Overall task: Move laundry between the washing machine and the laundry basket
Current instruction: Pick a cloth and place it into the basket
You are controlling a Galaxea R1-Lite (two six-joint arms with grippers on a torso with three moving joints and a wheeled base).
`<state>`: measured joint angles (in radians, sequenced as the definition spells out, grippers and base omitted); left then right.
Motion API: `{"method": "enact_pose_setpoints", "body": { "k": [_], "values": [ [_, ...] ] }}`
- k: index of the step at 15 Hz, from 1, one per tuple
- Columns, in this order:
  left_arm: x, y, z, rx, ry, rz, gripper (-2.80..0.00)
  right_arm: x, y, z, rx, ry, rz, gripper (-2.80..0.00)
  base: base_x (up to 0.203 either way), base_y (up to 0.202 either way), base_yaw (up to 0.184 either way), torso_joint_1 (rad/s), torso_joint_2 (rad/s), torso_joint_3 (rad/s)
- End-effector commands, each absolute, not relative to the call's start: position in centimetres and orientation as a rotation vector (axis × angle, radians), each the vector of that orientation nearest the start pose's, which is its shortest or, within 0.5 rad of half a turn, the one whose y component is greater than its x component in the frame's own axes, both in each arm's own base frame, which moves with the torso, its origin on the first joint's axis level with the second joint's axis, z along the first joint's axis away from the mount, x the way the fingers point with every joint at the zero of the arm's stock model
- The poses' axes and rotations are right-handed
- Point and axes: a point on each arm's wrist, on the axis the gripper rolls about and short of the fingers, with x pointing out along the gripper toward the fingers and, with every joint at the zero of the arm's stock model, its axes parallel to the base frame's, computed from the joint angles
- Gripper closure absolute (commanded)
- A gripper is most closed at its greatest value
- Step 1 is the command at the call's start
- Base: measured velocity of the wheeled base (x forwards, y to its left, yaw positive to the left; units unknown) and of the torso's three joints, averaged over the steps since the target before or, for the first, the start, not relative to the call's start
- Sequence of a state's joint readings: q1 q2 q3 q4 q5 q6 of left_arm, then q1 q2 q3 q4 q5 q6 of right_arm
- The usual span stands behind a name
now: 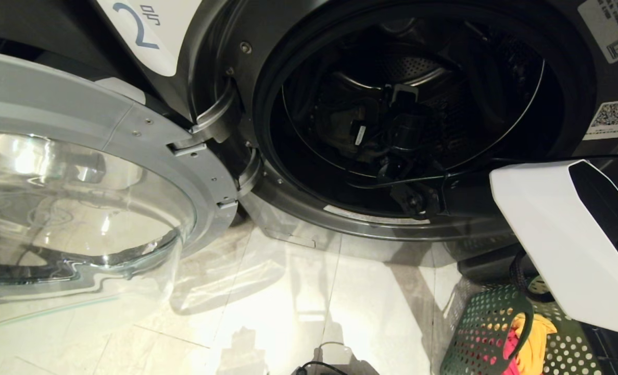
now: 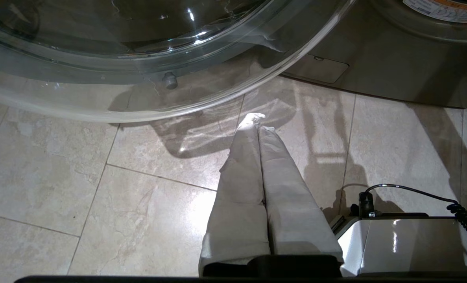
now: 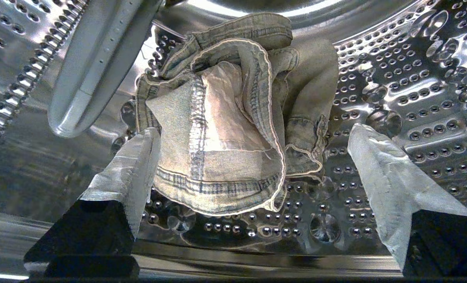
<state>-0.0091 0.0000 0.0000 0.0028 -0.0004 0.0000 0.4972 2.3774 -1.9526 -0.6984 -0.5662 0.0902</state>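
The washing machine, marked with a 2, stands with its glass door swung wide to the left. My right arm reaches into the dark drum. Inside, crumpled faded denim jeans lie on the perforated drum wall. My right gripper is open, its cloth-wrapped fingers spread either side of the jeans, one right beside the hem. The green laundry basket sits on the floor at lower right with a yellow garment and a red one in it. My left gripper is shut, parked above the floor.
A ribbed metal paddle juts from the drum beside the jeans. The open door's glass bowl hangs just over the left gripper. The white arm shell covers part of the basket. A cable runs over the robot's base on the tiled floor.
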Motion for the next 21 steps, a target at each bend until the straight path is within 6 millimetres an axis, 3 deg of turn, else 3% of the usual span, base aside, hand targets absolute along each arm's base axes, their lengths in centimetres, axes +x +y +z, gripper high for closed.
{"method": "enact_pose_setpoints", "body": {
  "k": [1,14,21],
  "values": [
    [-2.3,0.0,7.5,0.0,0.005,-0.01,0.0,44.6,23.2,23.0,0.231,-0.24,-0.055,-2.8,0.0,0.0,0.0,0.0,0.0,0.0],
    [-2.3,0.0,7.5,-0.002,0.005,-0.011,0.0,44.2,23.0,24.0,0.239,-0.257,-0.054,-2.8,0.0,0.0,0.0,0.003,0.0,-0.085],
    [-2.3,0.0,7.5,0.0,0.005,-0.009,0.0,46.2,22.6,20.5,0.214,-0.216,-0.051,-2.8,0.0,0.0,0.0,0.0,0.0,0.0]
  ]
}}
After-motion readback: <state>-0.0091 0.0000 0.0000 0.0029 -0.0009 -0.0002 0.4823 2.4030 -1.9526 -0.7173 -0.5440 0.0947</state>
